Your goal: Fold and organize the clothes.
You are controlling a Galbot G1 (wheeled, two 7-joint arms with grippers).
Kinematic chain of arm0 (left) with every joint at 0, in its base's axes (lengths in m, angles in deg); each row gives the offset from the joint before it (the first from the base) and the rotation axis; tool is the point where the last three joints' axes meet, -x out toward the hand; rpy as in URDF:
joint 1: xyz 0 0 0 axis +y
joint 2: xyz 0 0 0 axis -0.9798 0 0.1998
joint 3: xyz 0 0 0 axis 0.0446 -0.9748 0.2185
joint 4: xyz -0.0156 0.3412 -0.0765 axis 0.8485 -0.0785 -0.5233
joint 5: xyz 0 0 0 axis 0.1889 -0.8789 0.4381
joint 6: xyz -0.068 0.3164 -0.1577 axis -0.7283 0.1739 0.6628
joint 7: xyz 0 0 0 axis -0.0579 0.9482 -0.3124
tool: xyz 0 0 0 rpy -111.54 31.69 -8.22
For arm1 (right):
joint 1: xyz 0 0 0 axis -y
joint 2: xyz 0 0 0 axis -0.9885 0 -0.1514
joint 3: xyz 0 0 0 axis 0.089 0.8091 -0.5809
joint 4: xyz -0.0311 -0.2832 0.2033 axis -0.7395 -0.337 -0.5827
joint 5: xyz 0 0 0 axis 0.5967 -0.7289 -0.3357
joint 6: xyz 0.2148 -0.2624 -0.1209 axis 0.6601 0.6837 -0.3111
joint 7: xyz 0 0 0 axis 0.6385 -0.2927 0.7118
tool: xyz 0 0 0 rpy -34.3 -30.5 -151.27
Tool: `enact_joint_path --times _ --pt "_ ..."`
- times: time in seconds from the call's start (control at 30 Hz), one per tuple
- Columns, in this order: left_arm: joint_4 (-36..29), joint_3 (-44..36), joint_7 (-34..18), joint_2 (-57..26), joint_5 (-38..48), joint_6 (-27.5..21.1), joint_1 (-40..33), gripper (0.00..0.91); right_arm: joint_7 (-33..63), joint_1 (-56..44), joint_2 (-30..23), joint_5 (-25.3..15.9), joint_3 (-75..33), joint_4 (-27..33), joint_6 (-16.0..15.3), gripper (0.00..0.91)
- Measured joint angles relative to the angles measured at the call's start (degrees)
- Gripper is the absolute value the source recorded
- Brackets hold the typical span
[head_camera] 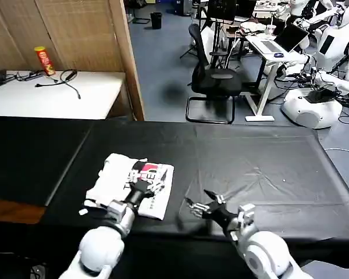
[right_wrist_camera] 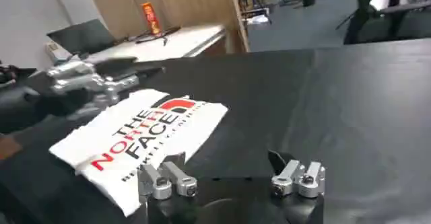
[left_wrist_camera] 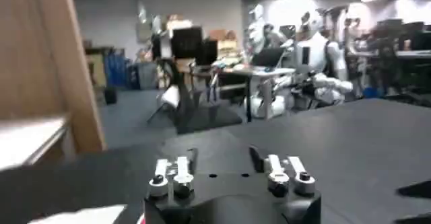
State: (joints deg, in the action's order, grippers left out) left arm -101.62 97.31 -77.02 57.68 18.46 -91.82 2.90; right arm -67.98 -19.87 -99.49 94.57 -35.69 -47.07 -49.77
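The clothes are one white T-shirt (head_camera: 119, 183), folded into a rectangle with the black and red "THE NORTH FACE" print up, lying on the black table (head_camera: 262, 168) near its front left. The right wrist view shows the T-shirt (right_wrist_camera: 138, 138) flat as well. My left gripper (head_camera: 144, 185) hovers over the shirt's printed part, open, with nothing between its fingers (left_wrist_camera: 192, 159). A white corner of the shirt (left_wrist_camera: 87, 215) shows below it. My right gripper (head_camera: 199, 204) is open just right of the shirt, low over bare tabletop, holding nothing. From the right wrist I see the left gripper (right_wrist_camera: 101, 81) above the shirt's far edge.
A white side table (head_camera: 52, 96) with a red and yellow can (head_camera: 42, 60) and cables stands behind on the left, beside a wooden screen (head_camera: 81, 35). An office chair (head_camera: 215, 81), desks and other robots (head_camera: 326, 87) stand beyond the table. The table's right half is bare.
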Motion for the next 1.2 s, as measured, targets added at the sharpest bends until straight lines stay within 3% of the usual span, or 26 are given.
enact_joint_path --times 0.17,0.23,0.27,0.33,0.43,0.47,0.67,0.93,1.2 --pt "-0.7 2.3 0.3 -1.1 -4.3 2.0 2.3 0.878 1.4 5.3 -4.4 -0.3 5.2 5.4 0.1 0.878" --pt "-0.8 3.1 0.3 -1.1 -5.5 2.8 3.4 0.878 1.7 6.9 -6.3 -0.9 6.7 7.5 0.4 0.790" --pt "-0.9 3.4 0.4 -1.1 -5.7 3.0 3.9 0.878 1.8 7.8 -7.4 -1.5 7.5 8.7 0.5 0.790" --pt "-1.2 4.1 0.4 -1.1 -6.0 3.8 4.8 0.878 1.7 9.0 -8.7 -1.9 8.4 10.6 0.7 0.624" --pt "-1.7 5.2 0.2 -1.1 -6.2 4.0 5.8 0.878 1.9 10.3 -9.8 -2.0 9.2 12.9 0.7 0.137" --pt "-1.8 5.6 0.1 -1.3 -6.2 4.1 6.0 0.878 2.0 10.7 -9.9 -2.0 9.4 13.4 0.7 0.088" --pt "-2.3 7.8 -0.1 -1.9 -6.3 4.9 7.4 0.878 2.8 12.1 -10.0 -1.9 9.4 15.0 0.5 0.000" --pt "-1.6 9.4 -0.8 -1.7 -6.3 5.4 8.1 0.878 2.4 11.8 -9.1 -1.9 7.4 15.6 0.4 0.000" --pt "-0.5 10.0 -1.1 -0.9 -6.0 5.9 8.4 0.878 2.2 10.0 -3.8 0.1 2.9 13.5 0.1 0.000"
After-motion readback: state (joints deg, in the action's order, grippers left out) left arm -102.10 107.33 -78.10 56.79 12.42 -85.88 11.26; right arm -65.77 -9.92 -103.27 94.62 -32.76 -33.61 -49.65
